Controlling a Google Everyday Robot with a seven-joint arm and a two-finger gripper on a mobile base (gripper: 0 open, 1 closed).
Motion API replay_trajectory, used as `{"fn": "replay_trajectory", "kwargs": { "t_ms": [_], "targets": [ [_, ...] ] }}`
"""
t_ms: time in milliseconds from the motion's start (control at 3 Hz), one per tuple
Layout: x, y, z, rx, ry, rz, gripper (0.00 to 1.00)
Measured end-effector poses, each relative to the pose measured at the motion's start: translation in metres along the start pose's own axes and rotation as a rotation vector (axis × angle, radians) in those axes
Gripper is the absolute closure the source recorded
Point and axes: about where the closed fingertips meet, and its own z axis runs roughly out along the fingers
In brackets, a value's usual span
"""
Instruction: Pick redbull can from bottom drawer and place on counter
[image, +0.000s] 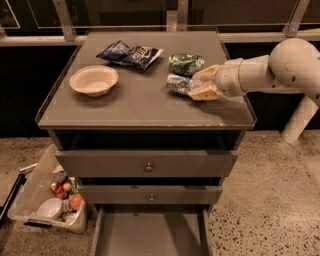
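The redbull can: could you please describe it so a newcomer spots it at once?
On the grey counter atop the drawer cabinet, look right. The redbull can lies on its side at the tip of the gripper. It is slim shiny silver, unlike the green drink can behind it.

Gripper (196, 85): cream-tan; you see it over the desk's (140, 107) right side, at the redbull can's (176, 82) end.
Redbull can: shiny silver with blue.
Desk: plain grey.
Bottom drawer (150, 232): your same grey, unpatterned.
Chip bag (129, 52): dark blue, white lettering.
Other can (185, 63): green and silver.
Bowl (94, 80): pale cream.
Arm (265, 70): white.
Floor (270, 200): beige, dark-speckled.
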Motion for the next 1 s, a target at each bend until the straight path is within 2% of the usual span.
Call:
{"fn": "replay_trajectory", "kwargs": {
  "t_ms": [333,667,1000],
  "targets": [
    [0.0000,0.0000,0.0001,0.000,0.000,0.000,0.11],
    [0.0000,0.0000,0.0001,0.000,0.000,0.000,0.00],
    [0.0000,0.0000,0.0001,0.000,0.000,0.000,0.00]
  ]
}}
